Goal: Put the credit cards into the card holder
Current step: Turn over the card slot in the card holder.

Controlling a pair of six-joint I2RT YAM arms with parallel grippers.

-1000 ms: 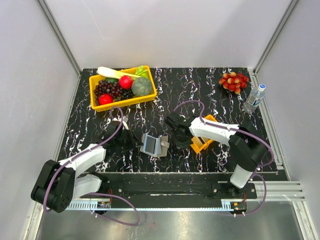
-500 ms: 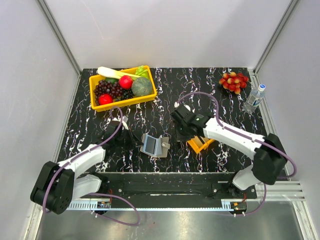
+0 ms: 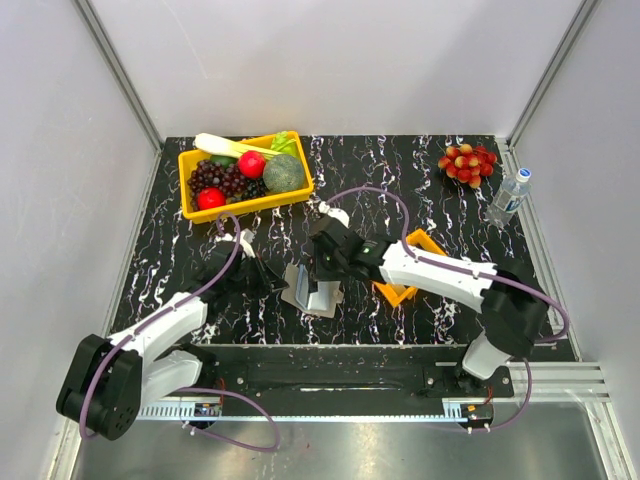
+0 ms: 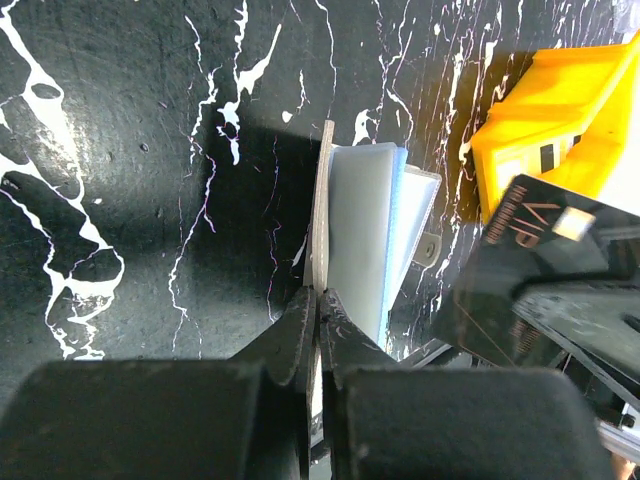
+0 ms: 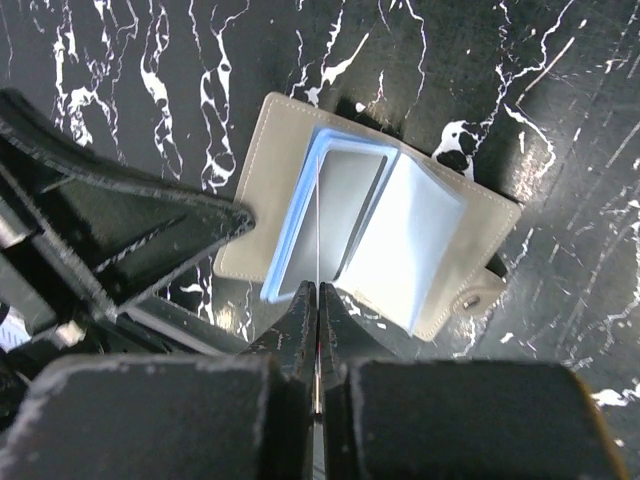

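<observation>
The card holder (image 3: 303, 297) lies open on the black marble table, taupe outside and blue-grey inside. My left gripper (image 3: 270, 282) is shut on its left cover (image 4: 322, 240), and its jaws (image 4: 320, 298) pinch that edge. My right gripper (image 3: 322, 278) hovers right above the open holder (image 5: 430, 240), shut on a thin credit card that is edge-on (image 5: 317, 210) in the right wrist view, its lower edge at the holder's inner pockets. In the left wrist view that card (image 4: 525, 265) is dark with "VIP" on it. The left fingers (image 5: 150, 230) show beside the holder.
The small orange tray (image 3: 428, 241) stands just right of the holder, also in the left wrist view (image 4: 560, 110). A yellow bin (image 3: 245, 205) of fruit and vegetables is at the back left. A red fruit cluster (image 3: 467, 162) and a water bottle (image 3: 508, 197) are at the back right.
My right gripper has swung left from the orange tray to above the open card holder, carrying the card. The left gripper has kept its hold on the cover.
</observation>
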